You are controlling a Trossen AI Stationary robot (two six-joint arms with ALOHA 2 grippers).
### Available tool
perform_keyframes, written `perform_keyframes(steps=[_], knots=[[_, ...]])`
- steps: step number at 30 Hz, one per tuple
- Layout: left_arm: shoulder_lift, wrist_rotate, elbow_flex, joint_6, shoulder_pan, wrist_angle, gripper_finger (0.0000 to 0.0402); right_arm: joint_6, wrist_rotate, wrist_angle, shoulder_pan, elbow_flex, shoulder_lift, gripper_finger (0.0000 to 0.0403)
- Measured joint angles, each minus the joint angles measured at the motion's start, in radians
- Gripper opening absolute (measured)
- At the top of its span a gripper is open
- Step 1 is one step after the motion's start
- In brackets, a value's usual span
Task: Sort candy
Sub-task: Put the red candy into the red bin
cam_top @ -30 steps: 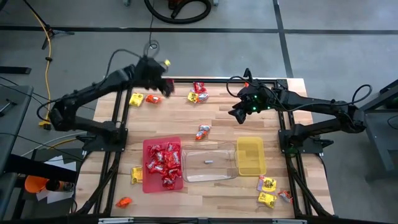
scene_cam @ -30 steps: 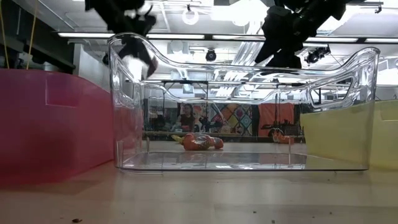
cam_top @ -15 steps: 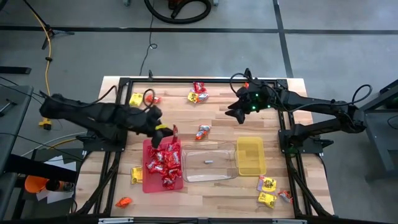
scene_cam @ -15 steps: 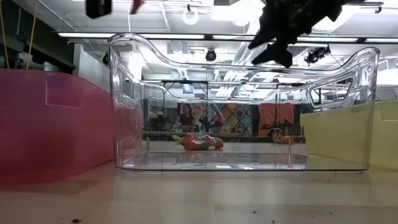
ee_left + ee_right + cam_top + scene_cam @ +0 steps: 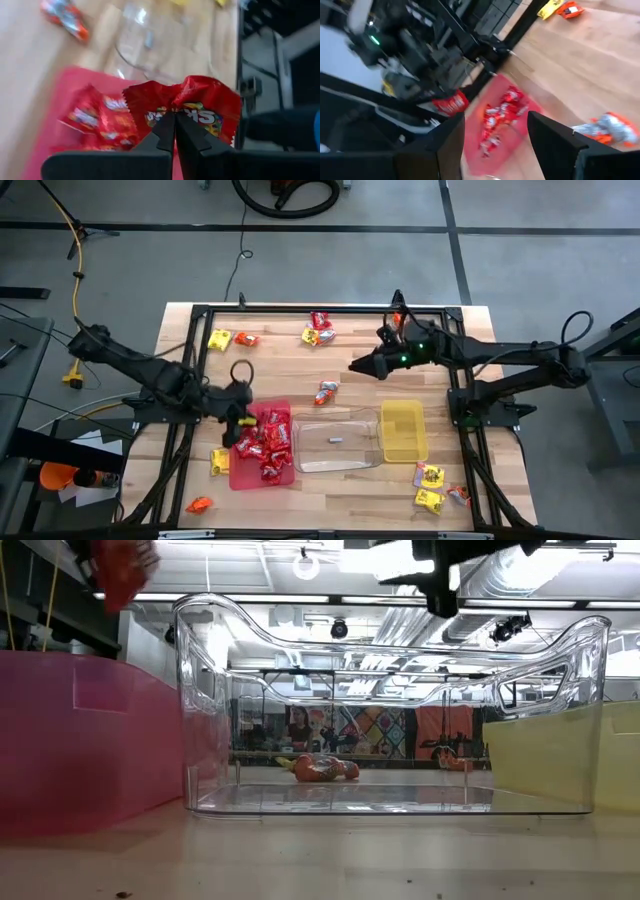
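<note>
Candy: one red packet is pinched in the left gripper's closed jaws, above the red tray. The right gripper hangs over the counter, jaws apart and empty, near an orange packet.

We've got candy all over the table. 1 red packet is pinched in the left gripper, hanging crumpled above the red tray's left edge. A pile of red packets fills that tray. A yellow one and an orange one lie near the far left corner, a red-and-yellow pair by the far edge's middle, and an orange-and-silver packet mid-table. A yellow and an orange sit near the front left corner, and yellow ones near the front right.
</note>
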Motion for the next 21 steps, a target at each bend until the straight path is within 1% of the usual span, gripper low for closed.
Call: perform_keyframes(steps=[2,5,8,10,13,16,19,21], knots=[[0.001,0.025,-0.064,-0.002,-0.033,0.048,0.0000,0.052,0.059,0.016,0.047,0.000,0.000,0.0211],[0.001,0.028,-0.144,-0.047,-0.067,0.117,0.0000,0.102,0.145,0.014,0.115,0.000,0.000,0.0211],[0.001,0.018,-0.198,-0.098,-0.080,0.137,0.0006,0.135,0.219,0.013,0.168,0.000,0.000,0.0211],[0.001,0.010,-0.217,-0.130,-0.083,0.144,0.0017,0.144,0.258,0.011,0.190,0.000,0.000,0.0211],[0.000,0.008,-0.237,-0.158,-0.081,0.146,0.0042,0.156,0.295,0.008,0.203,0.000,0.000,0.0211],[0.000,-0.010,-0.238,-0.166,-0.080,0.155,0.0078,0.179,0.299,0.007,0.204,0.000,0.000,0.0211],[-0.011,-0.036,-0.225,-0.152,-0.065,0.200,0.0116,0.185,0.299,0.001,0.202,0.000,0.000,0.0211],[-0.023,-0.071,-0.201,-0.117,-0.049,0.262,0.0137,0.184,0.298,-0.009,0.189,0.000,0.000,0.0211]])
